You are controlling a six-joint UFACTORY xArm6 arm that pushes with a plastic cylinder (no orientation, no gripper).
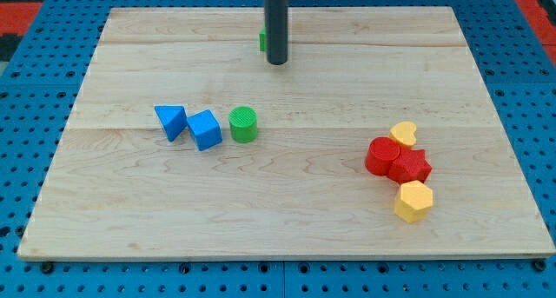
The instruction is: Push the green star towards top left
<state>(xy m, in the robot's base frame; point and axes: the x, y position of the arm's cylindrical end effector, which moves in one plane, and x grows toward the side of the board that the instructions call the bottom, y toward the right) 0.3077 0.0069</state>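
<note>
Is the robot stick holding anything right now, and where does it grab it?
Nothing is held. My tip cannot grip; it only pushes. It stands near the view's top, right beside a green block that peeks out on its left, mostly hidden behind the rod.

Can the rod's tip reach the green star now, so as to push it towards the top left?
Probably yes. My tip stands right beside the green star, which peeks out on the rod's left, mostly hidden. No other block is between them. Whether they touch cannot be told.
</note>
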